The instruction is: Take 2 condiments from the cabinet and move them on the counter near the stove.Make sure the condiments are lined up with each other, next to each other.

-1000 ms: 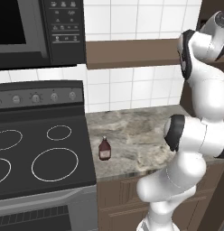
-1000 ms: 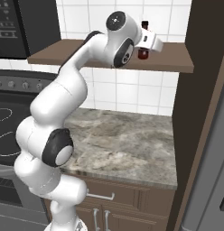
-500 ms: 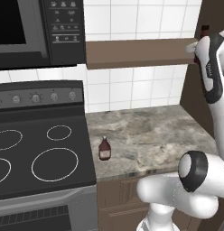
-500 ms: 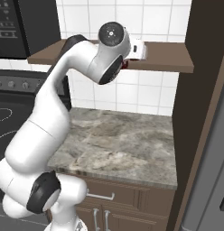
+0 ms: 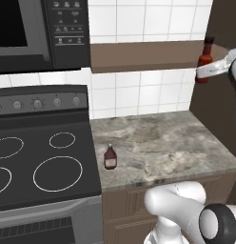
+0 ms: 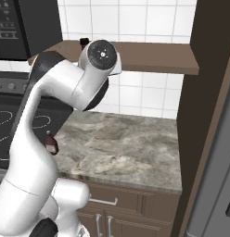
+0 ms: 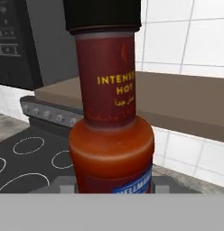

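The gripper (image 5: 205,72) is closed on the red-orange bottle (image 5: 205,59), gripping it low on the body. The bottle is upright and is held in the air in front of the middle part of the shelf (image 5: 148,55), level with the shelf board and well away from the tall dark side panel (image 5: 223,28). In the hand view the bottle (image 7: 111,113) stands close to the camera, with a black cap and a label reading "INTENSE HOT".

The maroon bottle (image 5: 110,157) stands upright on the surface (image 5: 162,143), near its front edge and just beside the stove (image 5: 44,162). The two bottles are well apart. The stove has white ring burner outlines and a knob panel at its rear. A black microwave (image 5: 41,31) hangs above the stove, to the left of the shelf.
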